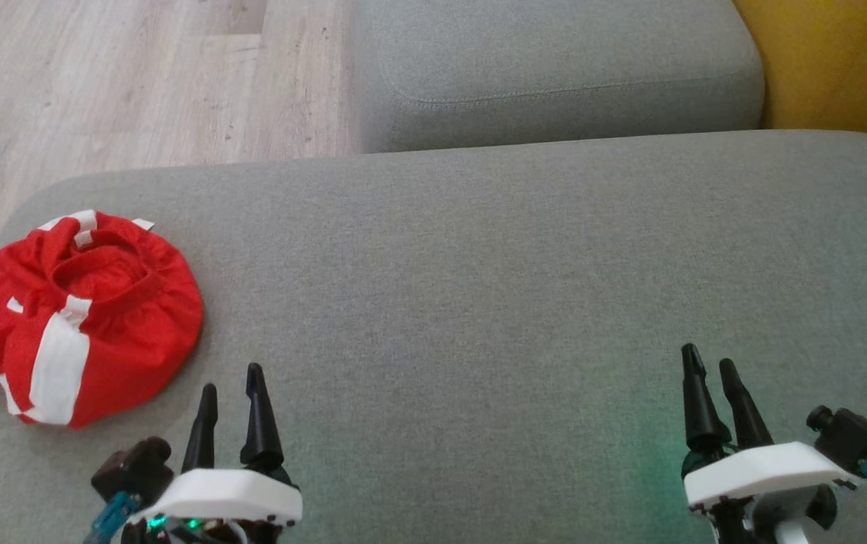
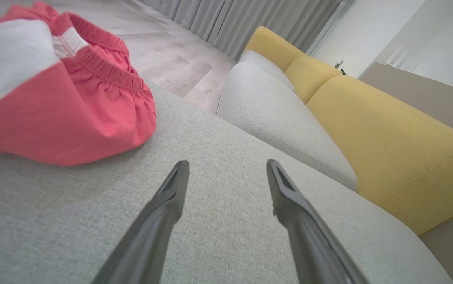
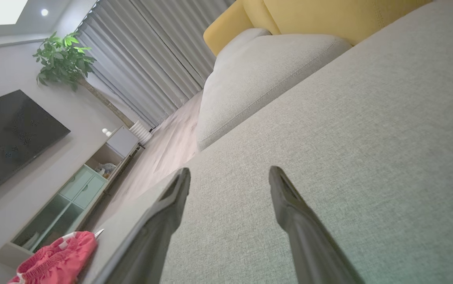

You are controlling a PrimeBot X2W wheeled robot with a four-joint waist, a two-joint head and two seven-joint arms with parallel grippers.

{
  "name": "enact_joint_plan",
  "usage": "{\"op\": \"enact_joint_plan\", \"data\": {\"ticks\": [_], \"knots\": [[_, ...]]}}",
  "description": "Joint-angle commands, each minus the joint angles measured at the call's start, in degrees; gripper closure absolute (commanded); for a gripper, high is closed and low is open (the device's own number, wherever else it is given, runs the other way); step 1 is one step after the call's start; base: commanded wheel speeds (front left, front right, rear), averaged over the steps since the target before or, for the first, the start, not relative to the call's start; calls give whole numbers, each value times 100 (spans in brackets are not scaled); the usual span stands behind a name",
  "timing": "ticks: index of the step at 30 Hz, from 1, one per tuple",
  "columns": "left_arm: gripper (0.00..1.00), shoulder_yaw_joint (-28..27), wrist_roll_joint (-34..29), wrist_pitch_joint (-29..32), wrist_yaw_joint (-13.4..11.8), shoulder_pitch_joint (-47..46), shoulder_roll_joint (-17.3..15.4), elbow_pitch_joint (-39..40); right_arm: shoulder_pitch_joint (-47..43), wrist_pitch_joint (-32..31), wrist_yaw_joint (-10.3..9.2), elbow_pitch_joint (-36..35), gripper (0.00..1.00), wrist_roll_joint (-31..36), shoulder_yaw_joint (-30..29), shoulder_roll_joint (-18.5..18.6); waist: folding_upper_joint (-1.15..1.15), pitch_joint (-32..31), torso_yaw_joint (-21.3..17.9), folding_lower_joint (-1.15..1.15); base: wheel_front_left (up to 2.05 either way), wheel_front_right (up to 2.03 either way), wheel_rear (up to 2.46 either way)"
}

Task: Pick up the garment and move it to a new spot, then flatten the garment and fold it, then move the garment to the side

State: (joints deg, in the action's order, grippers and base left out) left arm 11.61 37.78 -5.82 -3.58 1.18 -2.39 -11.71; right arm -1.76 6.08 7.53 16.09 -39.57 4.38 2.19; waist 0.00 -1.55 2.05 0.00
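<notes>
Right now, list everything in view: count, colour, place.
garment: one, red with white stripes, crumpled at the seat's left end
seat: one, grey, under both grippers
cushion: one, grey, beyond the seat
backrests: at least two, yellow, behind the cushion and seat
floor: pale wood, left of the cushion
curtains: grey, far wall
plant: one, green, beside the curtains
TV: one, dark, on the wall
cabinet: one, pale green and white, below the TV
left gripper: one, dark jaws open, just right of the garment, not touching it
right gripper: one, dark jaws open, over the seat's right part
</notes>
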Motion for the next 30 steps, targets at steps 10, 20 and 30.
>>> {"op": "enact_joint_plan", "data": {"ticks": [10, 20, 30], "knots": [[0, 116, -856, -270, -135, -299, -42, 386, 187, 248, -3, -247, 0, 1003, 177, 49, 0, -23, 59, 0, 0, 0, 0], [0, 302, -1611, -423, -313, -321, -57, 433, 181, 400, -3, -321, 0, 1766, 310, 54, 0, -35, 75, 0, 0, 0, 0], [0, 483, -2316, -594, -512, -335, -66, 435, 167, 570, -4, -380, 0, 2570, 304, 59, 0, -44, 84, 0, 0, 0, 0]]}}
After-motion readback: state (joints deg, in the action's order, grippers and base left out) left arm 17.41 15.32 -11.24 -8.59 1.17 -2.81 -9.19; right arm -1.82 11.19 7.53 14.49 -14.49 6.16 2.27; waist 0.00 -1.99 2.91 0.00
